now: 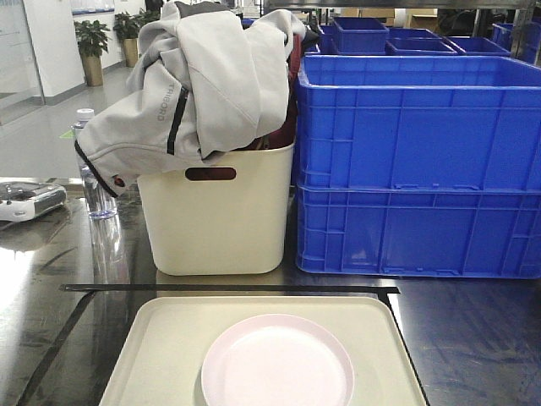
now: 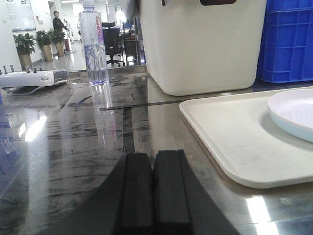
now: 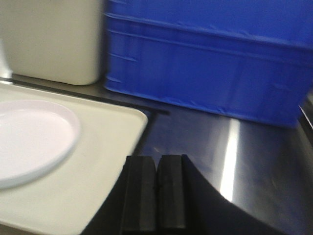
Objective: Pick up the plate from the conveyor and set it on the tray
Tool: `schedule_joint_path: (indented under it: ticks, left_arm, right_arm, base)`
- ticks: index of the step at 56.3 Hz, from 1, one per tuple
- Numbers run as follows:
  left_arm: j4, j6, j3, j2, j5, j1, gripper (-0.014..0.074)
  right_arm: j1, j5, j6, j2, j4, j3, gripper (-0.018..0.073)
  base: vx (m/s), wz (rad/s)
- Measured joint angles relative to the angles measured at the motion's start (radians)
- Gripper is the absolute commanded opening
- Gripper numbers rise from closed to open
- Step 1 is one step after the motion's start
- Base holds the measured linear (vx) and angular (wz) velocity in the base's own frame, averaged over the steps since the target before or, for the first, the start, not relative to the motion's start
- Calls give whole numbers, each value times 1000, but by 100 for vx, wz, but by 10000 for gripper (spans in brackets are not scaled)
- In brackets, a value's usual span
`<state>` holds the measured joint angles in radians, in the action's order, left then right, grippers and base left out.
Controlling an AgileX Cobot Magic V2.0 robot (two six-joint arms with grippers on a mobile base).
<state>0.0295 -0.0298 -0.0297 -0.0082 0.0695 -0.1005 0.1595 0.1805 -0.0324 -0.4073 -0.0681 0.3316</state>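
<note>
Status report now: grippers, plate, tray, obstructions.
Left gripper shut, empty. Right gripper shut, empty. Round pale pink plate sits on flat cream rectangular tray. Cream tub and blue crates behind tray, clear of it.

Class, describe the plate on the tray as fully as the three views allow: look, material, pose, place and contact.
The plate is round, pale pinkish-white and plain, with a shallow well and a low raised rim; it looks like smooth plastic or melamine. It is empty and lies flat, right side up, on the cream tray, toward the tray's near right part. Only the tray touches it. Its near edge is cut off in the front view.
</note>
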Motion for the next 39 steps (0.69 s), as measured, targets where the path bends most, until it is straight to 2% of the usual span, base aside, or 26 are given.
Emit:
schedule_joint_path:
  ticks: [7, 14, 39]
  left_arm:
    - [0, 0, 0, 0, 0, 0, 4]
    - [0, 0, 0, 0, 0, 0, 4]
    - [0, 0, 0, 0, 0, 0, 4]
  right_arm:
    - [-108, -53, 71, 184, -16, -207, -9]
    - [-149, -56, 108, 357, -18, -345, -9]
    - [-154, -69, 120, 419, -21, -361, -9]
  base:
    - [0, 0]
    - [0, 0]
    - [0, 0]
